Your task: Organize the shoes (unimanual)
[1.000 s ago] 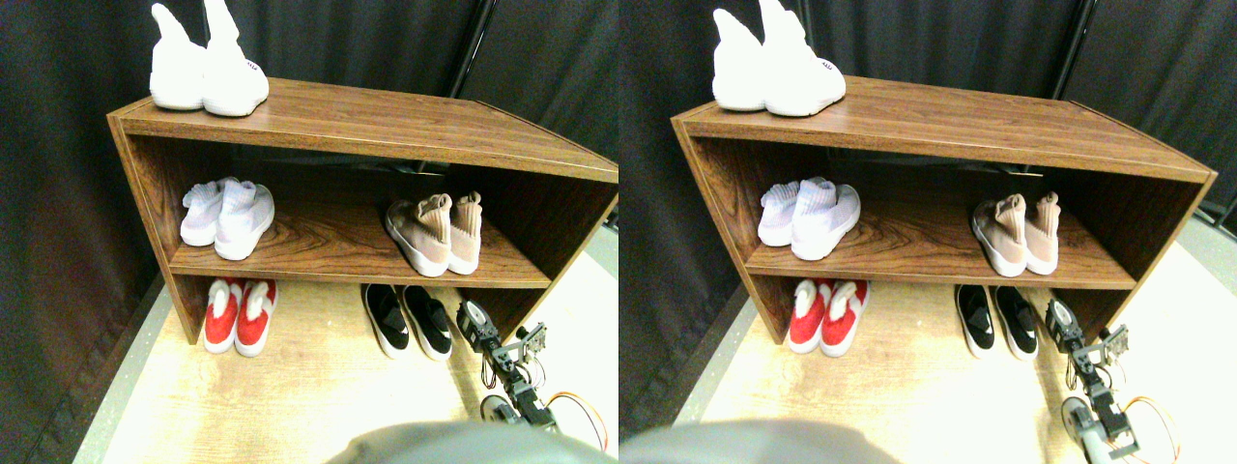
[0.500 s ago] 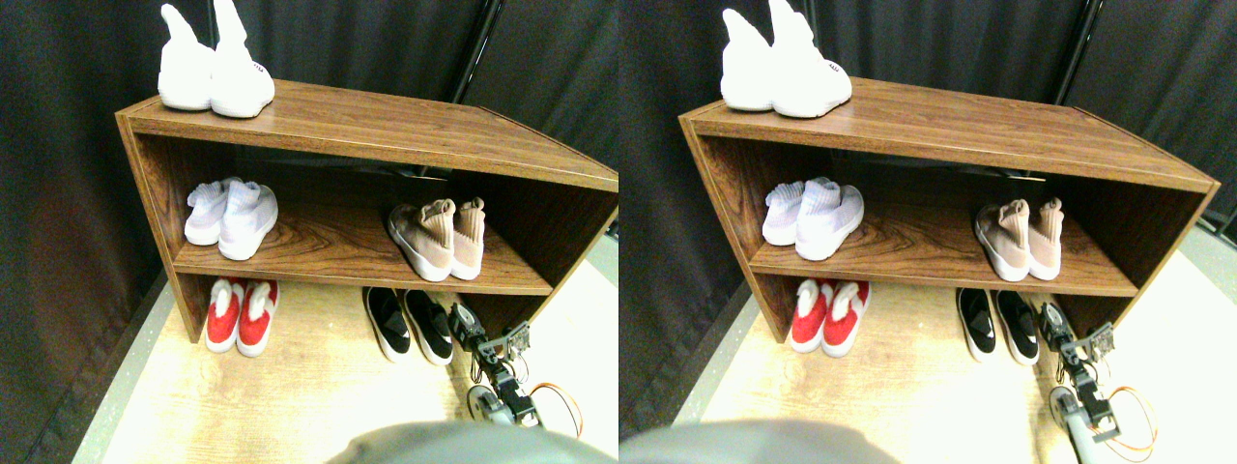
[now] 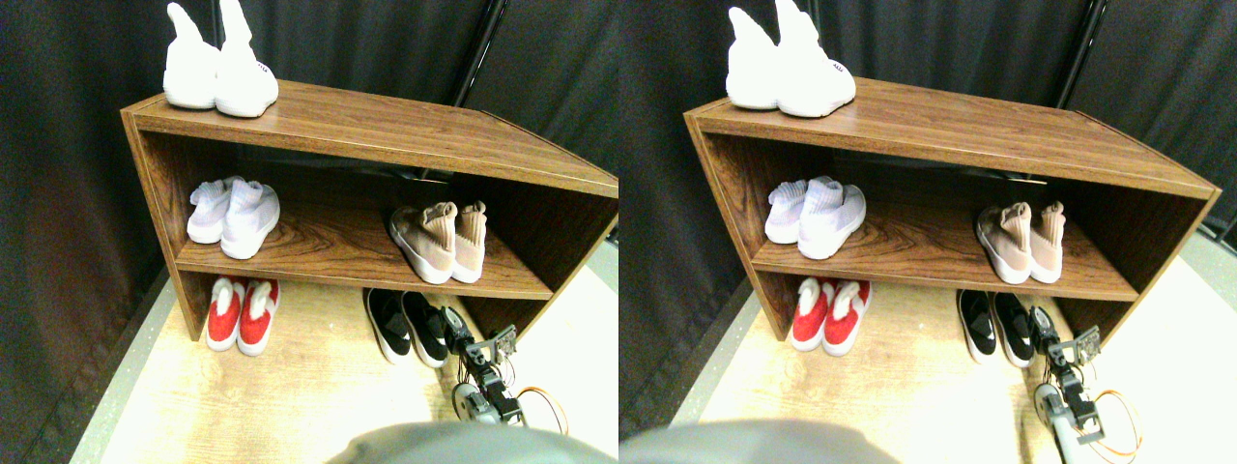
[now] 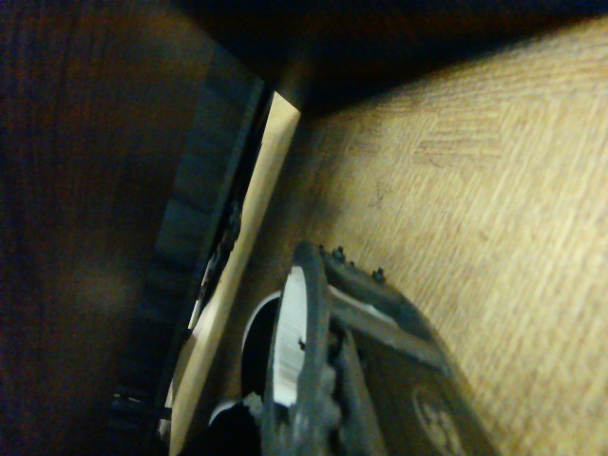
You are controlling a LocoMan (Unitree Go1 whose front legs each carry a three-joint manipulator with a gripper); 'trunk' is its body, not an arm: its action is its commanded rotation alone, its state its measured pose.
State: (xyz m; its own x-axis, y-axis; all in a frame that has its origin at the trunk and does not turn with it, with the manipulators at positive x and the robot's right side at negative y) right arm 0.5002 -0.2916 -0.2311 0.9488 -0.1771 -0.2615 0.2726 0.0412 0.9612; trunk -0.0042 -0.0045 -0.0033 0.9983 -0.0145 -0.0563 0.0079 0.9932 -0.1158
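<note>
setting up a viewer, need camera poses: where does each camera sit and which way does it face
Stereo pair view: sits high on the robot, facing forward and down at the wooden shoe rack and the black pair on the floor; the right claw reaches in from lower right.
Wrist view: rides behind the right claw, looking along it low over the floor under the rack; a dark jaw frame shows.
Shared: claw, floor, rack.

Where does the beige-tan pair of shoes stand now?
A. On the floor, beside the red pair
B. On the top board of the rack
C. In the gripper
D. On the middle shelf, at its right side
D: the beige-tan pair stands on the middle shelf, toward its right end, above the black pair on the floor.
</note>
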